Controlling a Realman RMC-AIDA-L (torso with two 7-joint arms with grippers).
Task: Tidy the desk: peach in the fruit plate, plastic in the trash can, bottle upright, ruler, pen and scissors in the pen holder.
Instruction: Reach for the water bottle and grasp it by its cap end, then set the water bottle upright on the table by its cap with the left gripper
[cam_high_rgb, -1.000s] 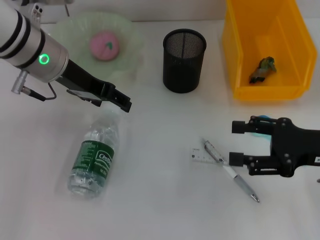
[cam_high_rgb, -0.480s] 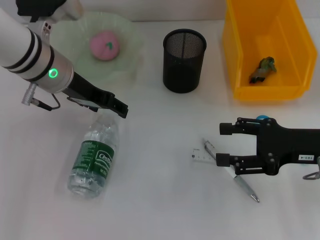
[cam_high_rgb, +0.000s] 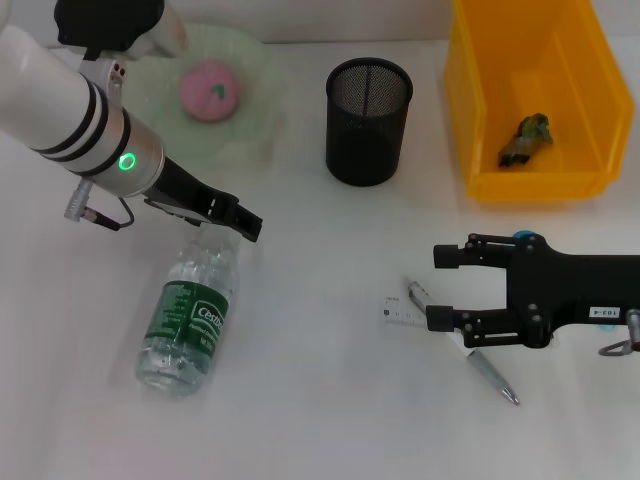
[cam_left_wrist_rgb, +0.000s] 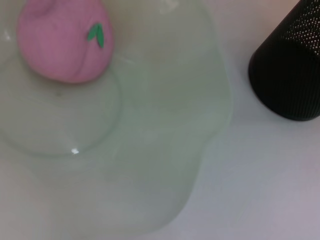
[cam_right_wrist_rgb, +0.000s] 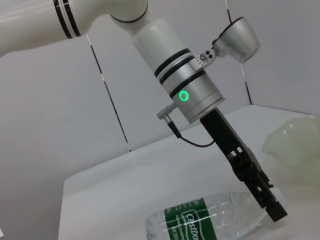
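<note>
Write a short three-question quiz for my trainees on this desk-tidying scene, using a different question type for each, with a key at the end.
1. True or false: the clear plastic water bottle with the green label stands upright.
2. Multiple choice: where is the pink peach? A) in the yellow plastic bin B) on the pale green fruit plate C) in the black mesh pen holder
3. Fill in: the right gripper, jaws open, is well above the silver pen lying across the small clear ____.

Key
1. False: it lies on its side, with the left gripper at its cap end.
2. B
3. ruler
</note>
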